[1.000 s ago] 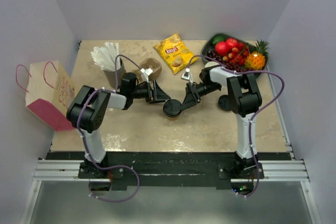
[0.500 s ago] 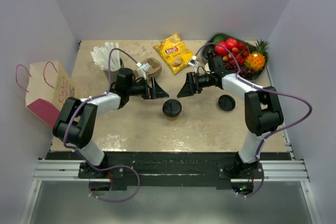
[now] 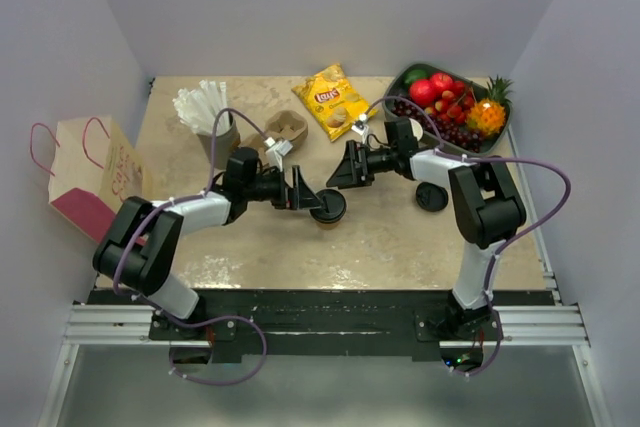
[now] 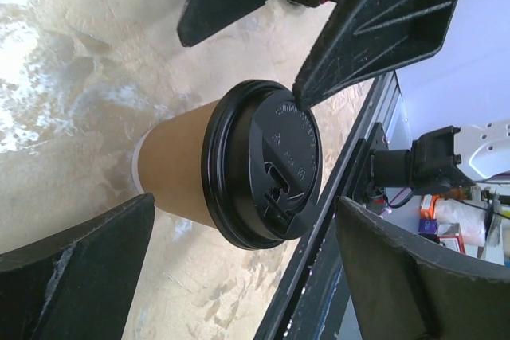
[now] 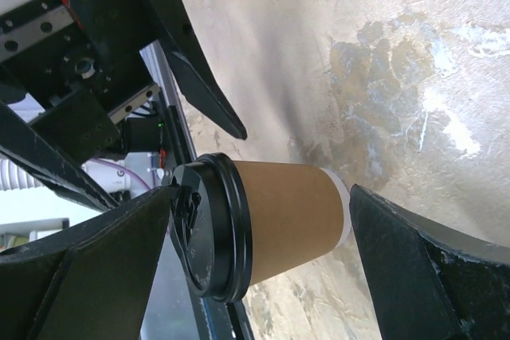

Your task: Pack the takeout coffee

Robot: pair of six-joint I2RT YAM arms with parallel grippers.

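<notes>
Tan takeout coffee [image 4: 239, 173], seemingly upright.

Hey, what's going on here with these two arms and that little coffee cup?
Two robot arms are packing a takeout coffee, which stands upright with its lid on in the middle of the table. The left end effector is open right beside the cup, not gripping it. The right end effector is open too, just beyond it. A paper bag sits at the table's left edge.
</notes>
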